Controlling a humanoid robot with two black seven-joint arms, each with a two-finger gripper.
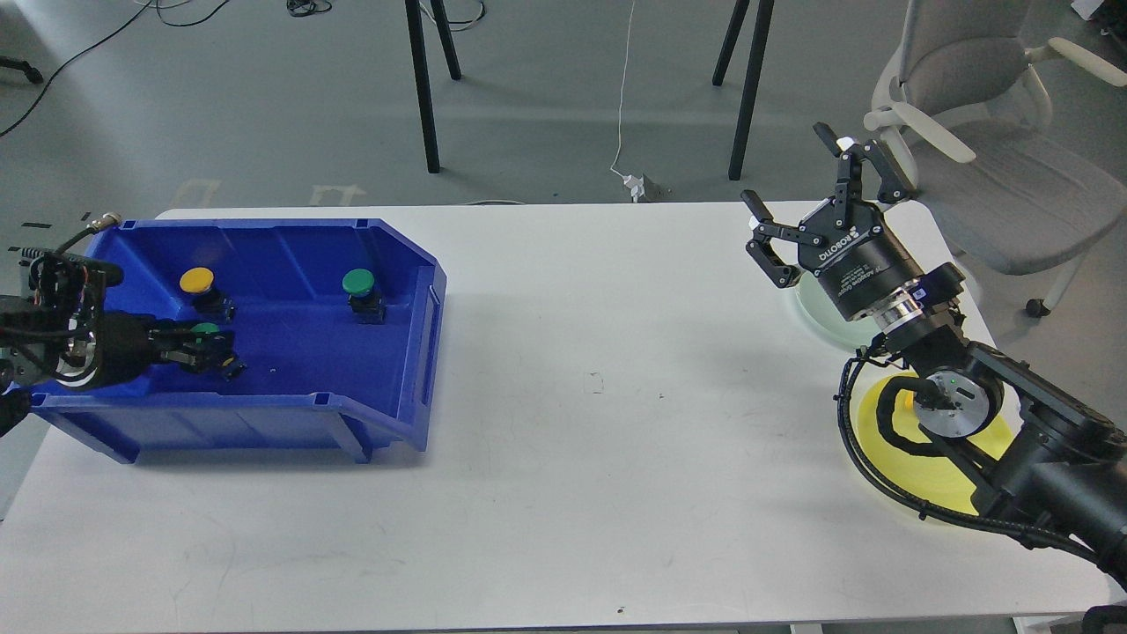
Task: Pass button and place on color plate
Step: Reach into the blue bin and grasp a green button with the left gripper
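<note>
A blue bin [414, 291] at the table's left holds a yellow button [196, 280], a green button [358, 282] and a second green button [205, 329]. My left gripper [211, 348] reaches into the bin from the left, and its fingers sit close on both sides of the second green button's black base. My right gripper [785, 165] is open and empty, held up above the table's far right. Under it lie a pale green plate [814, 310] and a yellow plate [916, 471]. My right arm partly hides both plates.
A small orange-yellow spot [905, 401] shows on the yellow plate beside my right wrist. A grey office chair [986, 150] stands behind the right corner. Black stand legs [423, 88] and a white cable [623, 106] are on the floor beyond the table.
</note>
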